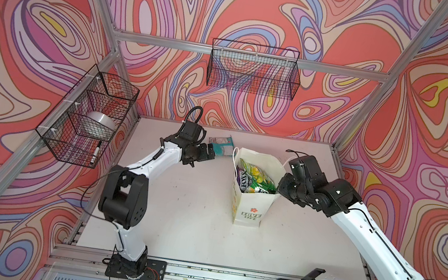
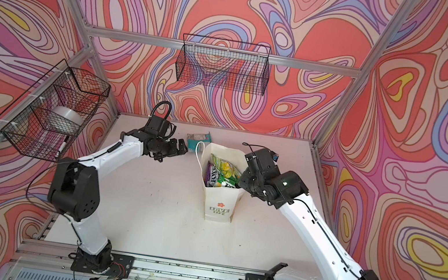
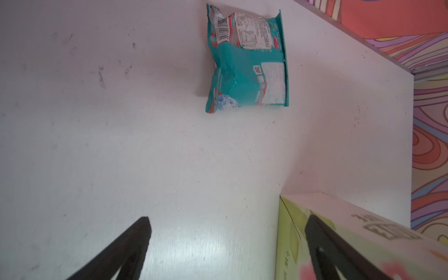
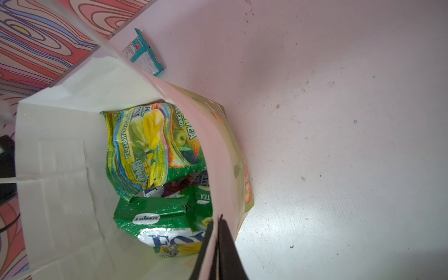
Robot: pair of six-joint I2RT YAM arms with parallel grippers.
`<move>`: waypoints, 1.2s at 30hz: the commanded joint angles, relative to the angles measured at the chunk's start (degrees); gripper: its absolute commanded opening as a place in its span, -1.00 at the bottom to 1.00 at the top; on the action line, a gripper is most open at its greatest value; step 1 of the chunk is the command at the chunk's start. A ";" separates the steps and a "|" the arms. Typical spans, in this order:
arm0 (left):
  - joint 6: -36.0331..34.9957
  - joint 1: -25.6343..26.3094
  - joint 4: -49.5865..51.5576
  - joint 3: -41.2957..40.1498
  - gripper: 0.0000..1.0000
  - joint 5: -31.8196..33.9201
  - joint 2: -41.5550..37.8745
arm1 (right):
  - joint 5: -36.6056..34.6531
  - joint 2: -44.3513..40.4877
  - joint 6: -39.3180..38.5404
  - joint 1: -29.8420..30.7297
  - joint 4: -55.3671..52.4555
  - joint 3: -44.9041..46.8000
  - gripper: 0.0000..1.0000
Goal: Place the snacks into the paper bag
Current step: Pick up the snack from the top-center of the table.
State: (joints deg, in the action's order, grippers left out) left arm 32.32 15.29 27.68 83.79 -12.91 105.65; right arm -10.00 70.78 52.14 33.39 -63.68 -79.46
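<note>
The white paper bag (image 1: 248,208) (image 2: 220,204) stands upright mid-table, its mouth open. Several green, yellow-green and purple snacks (image 1: 256,178) (image 2: 224,171) (image 4: 155,145) lie inside it. One teal snack packet (image 1: 223,146) (image 2: 198,139) (image 3: 247,63) (image 4: 145,54) lies flat on the table behind the bag. My left gripper (image 1: 211,152) (image 3: 229,218) is open just left of that packet, with nothing between its fingers, and the bag's side (image 3: 339,213) is close by. My right gripper (image 4: 217,221) (image 1: 281,186) is shut on the bag's rim, with one finger inside the wall and one outside.
A black wire basket (image 1: 86,116) on the left wall holds a silver roll (image 1: 99,124) and a marker (image 1: 96,152). A second wire basket (image 1: 253,69) hangs on the back rail. The white table (image 1: 189,217) is walled on three sides.
</note>
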 commanded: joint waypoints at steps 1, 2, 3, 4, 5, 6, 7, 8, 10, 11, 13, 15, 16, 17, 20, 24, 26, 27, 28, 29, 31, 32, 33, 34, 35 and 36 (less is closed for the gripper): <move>-2.04 -0.95 -0.79 8.18 0.98 -5.75 7.83 | 3.05 -1.01 0.06 0.01 1.58 1.65 -1.00; -2.45 -1.15 -0.80 10.65 0.98 -6.01 10.59 | 3.27 -1.16 0.15 0.06 1.92 1.76 -1.00; -2.95 -1.27 -0.10 13.20 0.97 -6.03 13.45 | 3.50 -1.26 0.23 0.08 2.15 2.01 -1.00; -3.42 -1.50 0.87 16.30 0.96 -6.52 16.37 | 3.72 -1.41 0.32 0.08 2.39 2.28 -1.00; -3.72 -1.77 1.71 19.27 0.95 -7.16 19.15 | 3.76 -1.59 0.40 0.00 2.41 2.38 -1.00; -3.77 -1.97 2.27 21.42 0.93 -7.42 21.23 | 3.65 -1.76 0.48 0.03 2.33 2.39 -1.00; -3.66 -2.30 3.01 24.05 0.91 -7.90 23.43 | 3.63 -1.95 0.60 0.02 2.18 2.54 -1.00; -3.66 -2.53 3.53 26.28 0.88 -8.42 25.48 | 3.53 -2.20 0.64 0.06 2.00 2.64 -1.00; -3.17 -2.87 4.98 30.07 0.83 -7.88 28.76 | 3.28 -2.70 0.77 0.01 1.55 2.77 -1.00; -2.85 -3.05 5.92 32.01 0.79 -8.05 30.49 | 3.28 -2.99 0.77 0.03 1.35 2.87 -1.00; -2.23 -3.16 7.75 35.44 0.71 -8.22 33.32 | 3.19 -3.36 0.94 0.01 1.19 2.99 -1.00; -1.82 -3.16 8.70 37.84 0.62 -8.81 35.56 | 3.12 -3.61 0.96 0.03 1.14 3.00 -1.00; -1.51 -3.16 8.64 38.64 0.56 -9.44 36.44 | 3.06 -3.55 1.02 0.02 1.18 2.93 -1.00; -1.45 -3.16 8.51 39.14 0.49 -10.05 37.09 | 3.05 -3.55 1.03 0.03 1.19 2.84 -1.00; -0.94 -3.16 8.06 40.04 0.32 -11.02 38.29 | 2.97 -3.46 1.03 0.01 1.45 2.85 -1.00; 0.34 -3.51 7.31 40.08 0.04 -12.17 39.26 | 2.99 -3.31 1.12 0.03 1.61 3.00 -1.00; 1.97 -3.88 6.27 40.05 -0.13 -13.89 39.87 | 3.25 -3.21 1.17 0.08 1.80 3.08 -1.00; 2.70 -4.03 5.79 40.07 -0.20 -14.62 40.24 | 3.28 -3.25 1.16 0.01 1.89 3.08 -1.00; 3.64 -4.29 5.05 40.08 -0.30 -15.68 40.56 | 3.42 -3.21 1.20 0.10 1.98 3.08 -1.00; 4.56 -4.52 4.62 40.37 -0.39 -16.66 40.76 | 3.48 -3.18 1.20 0.08 1.98 3.13 -1.00; 5.53 -4.83 3.74 40.65 -0.52 -18.04 40.80 | 3.43 -3.50 1.16 0.02 2.13 3.33 -1.00; 5.85 -4.93 3.77 40.75 -0.56 -18.19 40.47 | 3.28 -3.71 1.18 0.01 2.20 3.43 -1.00; 5.91 -5.00 3.78 40.77 -0.60 -18.33 40.05 | 3.21 -3.88 1.25 0.06 2.27 3.73 -1.00; 6.07 -5.09 3.91 40.72 -0.66 -18.34 39.19 | 3.08 -4.11 1.29 0.06 2.27 3.96 -1.00; 6.09 -5.09 4.08 40.66 -0.70 -18.22 38.31 | 2.94 -4.25 1.28 0.08 2.42 4.13 -1.00; 6.33 -5.18 4.05 40.16 -0.74 -18.12 37.05 | 2.64 -4.42 1.30 0.03 2.29 4.25 -1.00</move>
State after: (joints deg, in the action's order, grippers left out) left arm 36.95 10.59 31.05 123.66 -30.87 144.24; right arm -8.01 67.59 52.90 33.34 -61.69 -76.29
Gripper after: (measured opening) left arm 0.156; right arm 0.047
